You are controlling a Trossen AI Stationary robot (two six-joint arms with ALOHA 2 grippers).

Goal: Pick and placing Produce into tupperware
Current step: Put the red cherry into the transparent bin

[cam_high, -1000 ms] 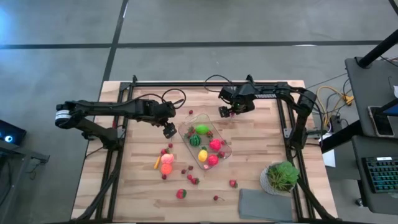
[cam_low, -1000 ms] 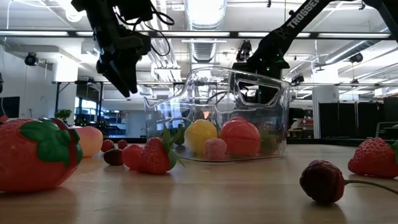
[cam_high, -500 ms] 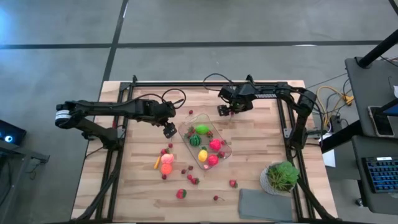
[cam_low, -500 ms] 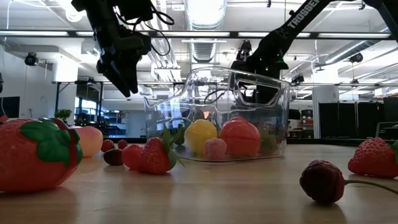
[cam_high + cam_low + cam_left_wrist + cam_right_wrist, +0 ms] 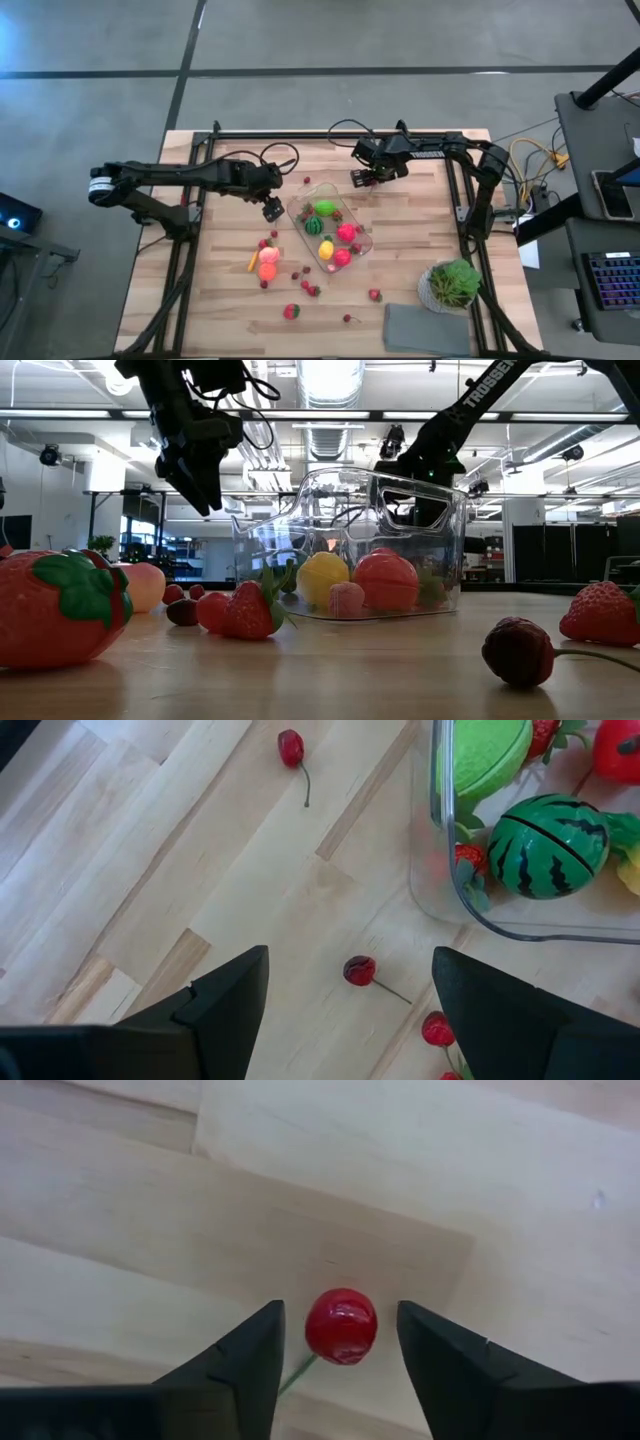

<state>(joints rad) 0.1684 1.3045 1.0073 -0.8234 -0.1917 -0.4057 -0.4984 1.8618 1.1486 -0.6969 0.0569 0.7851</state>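
A: What takes up the most room on the tabletop (image 5: 420,215)?

B: The tupperware (image 5: 360,247), lying askew near the middle. Inside it sit a lime-green fruit (image 5: 324,208), a striped melon (image 5: 314,226), red pieces and a yellow one. A potted plant (image 5: 455,284) and a grey cloth (image 5: 428,329) fill the corner on the right arm's side at the near edge.

A: And the loose produce?

B: Scattered between the tub and the near edge: an orange fruit (image 5: 267,271), a carrot (image 5: 251,262), strawberries and cherries. From table height a big strawberry (image 5: 62,605) crowds the foreground and the tub's wall blurs what stands behind it.

A: The right tool?

B: The right tool (image 5: 361,180) is low near the far edge, just beyond the tub's corner. Its wrist camera shows a red cherry (image 5: 341,1325) between the fingers (image 5: 245,1360), a thin gap on each side; the jaws are apart, not touching it. From above only a bit of that cherry can be made out.

A: The left one?

B: The left tool (image 5: 272,209) hangs beside the tub, jaws apart and empty, above a cherry (image 5: 359,970); only its wrist view shows that one clearly.
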